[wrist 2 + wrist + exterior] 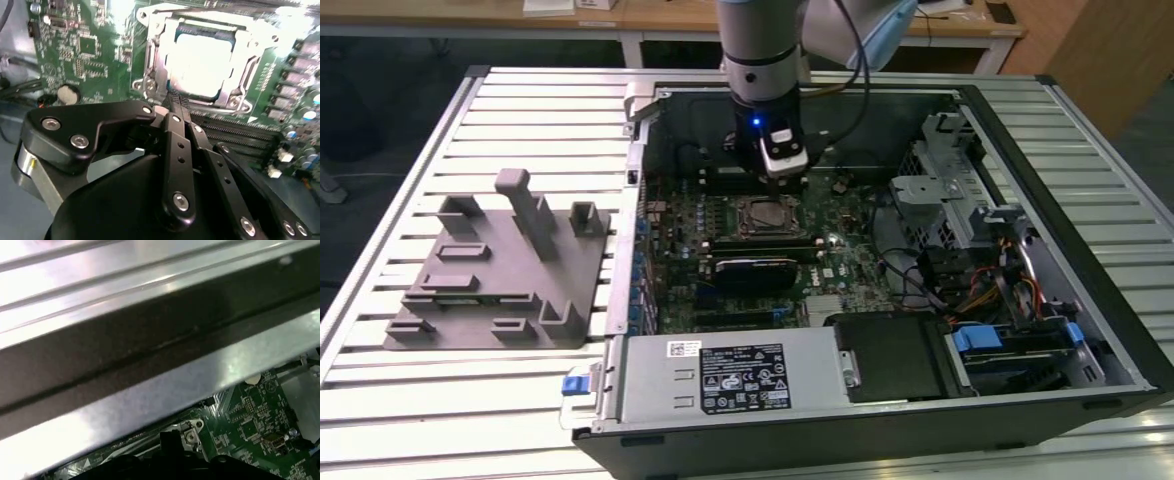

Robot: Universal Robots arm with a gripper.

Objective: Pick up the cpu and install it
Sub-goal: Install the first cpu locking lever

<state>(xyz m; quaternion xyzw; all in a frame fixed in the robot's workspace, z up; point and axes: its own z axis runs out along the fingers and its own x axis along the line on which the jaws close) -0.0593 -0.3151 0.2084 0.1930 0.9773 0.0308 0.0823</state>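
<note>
Black steel PC case [1067, 230] lying open on the slatted table [520, 110], green motherboard [854, 260] exposed inside. Grey plastic fixture [507, 270] parked well apart, on the exterior view's left. Gripper [781, 172] hanging just above the socket [200, 60], jaws pinched nearly together, nothing visibly held. Cpu [200, 62] already sitting in the socket frame, pale and glary. Looks like the install-end stage; seating probably needs confirming, can't tell from here.
</note>
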